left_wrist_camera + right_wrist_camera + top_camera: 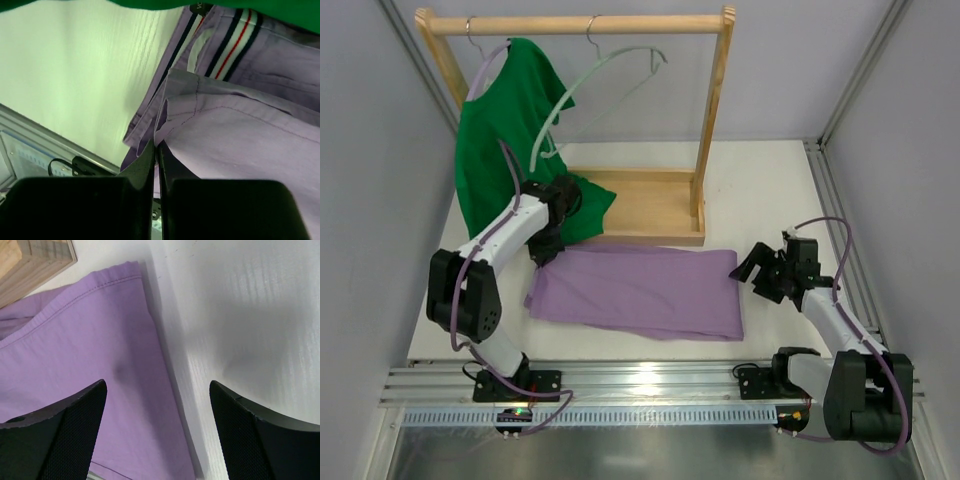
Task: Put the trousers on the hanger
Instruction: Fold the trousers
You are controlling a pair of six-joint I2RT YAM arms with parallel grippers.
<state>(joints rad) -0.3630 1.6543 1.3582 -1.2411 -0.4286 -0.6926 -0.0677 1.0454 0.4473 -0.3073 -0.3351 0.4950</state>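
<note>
The right claw [157,385] stood spread over the right edge of the trousers [640,290], lying flat mid-frame, limp and light cloth probably best taken at a hem or the waistband, where the left claw [156,149], pressed together, hung empty above them.

Your trousers [640,290] are lying flat on the table [760,195] in front of the wooden rack [715,110]. Left gripper [548,250] is above their left end, right by the green shirt [500,130]. Right gripper [757,268] sits just off the right end, jaws apart. The pale hanger [582,85] hangs tilted from the rail.
</note>
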